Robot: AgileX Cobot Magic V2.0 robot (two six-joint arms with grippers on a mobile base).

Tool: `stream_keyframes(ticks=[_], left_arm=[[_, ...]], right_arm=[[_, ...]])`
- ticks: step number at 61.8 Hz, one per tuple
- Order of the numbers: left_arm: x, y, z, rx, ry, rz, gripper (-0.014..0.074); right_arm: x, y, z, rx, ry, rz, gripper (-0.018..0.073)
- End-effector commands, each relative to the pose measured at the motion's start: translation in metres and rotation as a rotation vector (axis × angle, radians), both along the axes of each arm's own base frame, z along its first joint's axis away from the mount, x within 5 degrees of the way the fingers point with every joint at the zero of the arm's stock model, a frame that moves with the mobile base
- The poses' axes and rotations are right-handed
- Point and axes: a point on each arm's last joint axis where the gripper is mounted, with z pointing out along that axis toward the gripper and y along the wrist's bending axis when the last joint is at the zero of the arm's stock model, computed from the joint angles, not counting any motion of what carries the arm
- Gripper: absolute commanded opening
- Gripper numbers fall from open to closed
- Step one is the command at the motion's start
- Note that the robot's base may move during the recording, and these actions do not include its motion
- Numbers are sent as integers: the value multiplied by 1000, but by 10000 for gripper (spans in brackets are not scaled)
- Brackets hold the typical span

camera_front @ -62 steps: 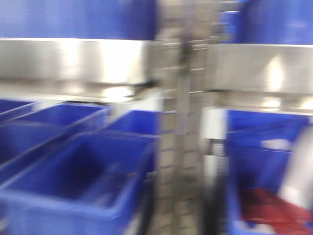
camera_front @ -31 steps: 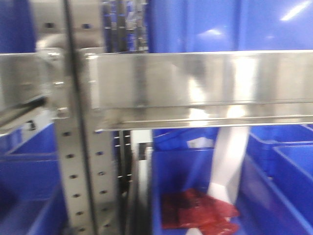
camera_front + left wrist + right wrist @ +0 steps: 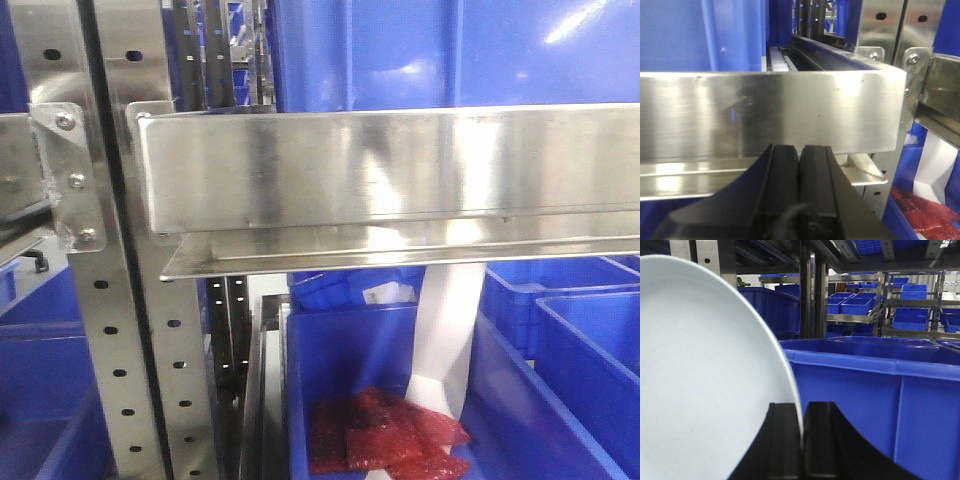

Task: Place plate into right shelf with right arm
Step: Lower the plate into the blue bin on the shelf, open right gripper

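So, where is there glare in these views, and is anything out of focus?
Front view: sharp, with white glare patches on the right shelf beam. Left wrist view: milder sheen on the steel; the left gripper is dark, close. Right wrist view: the plate in the right gripper looks soft and evenly lit; no glare.

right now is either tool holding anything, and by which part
The right tool pinches the plate by its edge, at the rim. The left tool is shut on nothing.
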Motion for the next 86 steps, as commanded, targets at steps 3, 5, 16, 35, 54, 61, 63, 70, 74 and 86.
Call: stream_keyframes(ticks=[3,5,16,35,54,61,63,70,74,86], left_arm=[[0,0,5,-17,-84,-4,-47],[0,0,5,-17,-84,-4,-47],[0,0,5,-17,-84,-4,-47],[0,0,5,-17,-84,-4,-47],[0,0,5,-17,-84,-4,-47],[0,0,5,-17,-84,-4,-47],[0,0,5,-17,-84,-4,-47],[0,0,5,-17,-84,-4,-47],[0,0,5,-17,-84,-4,-47],[0,0,5,-17,-84,-4,-47]], right_arm=[[-2,-3,19,74,-116,-15,63],[-2,-3,19,75,-117,-15,63],[-2,-3,19,72,-113,-14,63],[-6,-6,40,126,-209,-26,63],[16,6,126,134,-230,-17,63],[41,19,150,105,-180,-11,63],[50,24,156,98,-168,-14,63],[82,35,169,74,-128,-41,63],[102,40,169,57,-96,-68,63],[155,34,158,28,-37,-197,63]])
